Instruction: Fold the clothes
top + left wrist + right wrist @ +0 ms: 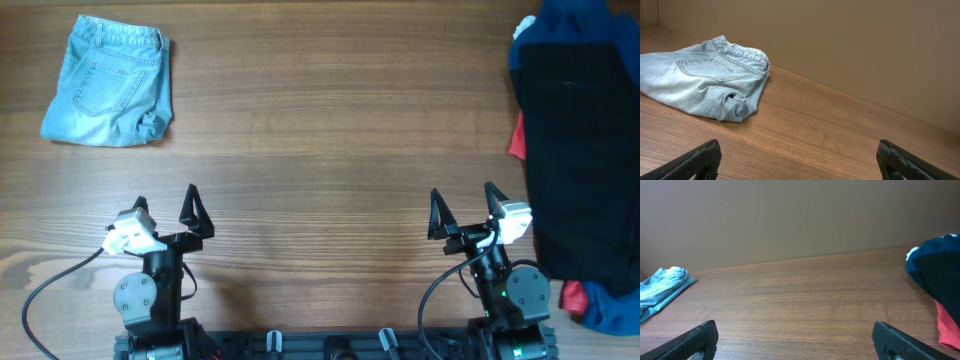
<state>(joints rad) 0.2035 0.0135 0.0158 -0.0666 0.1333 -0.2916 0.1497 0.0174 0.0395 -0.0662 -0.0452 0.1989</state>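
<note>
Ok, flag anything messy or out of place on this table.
The heap at the right edge: black shorts lie spread over a blue garment and a red garment poking out beneath. The denim shorts far left are folded, one corner bunched.

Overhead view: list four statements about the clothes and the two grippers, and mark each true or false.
1. The light-blue denim shorts lie at the far left of the wooden table. True.
2. The left gripper is shut on the denim shorts. False: it is open and empty, apart from them.
3. The plain black cloth shorts lie atop blue cloth and red cloth at the table's right edge. True.
4. The right gripper grips the black shorts. False: it is open, empty, beside the pile.
</note>
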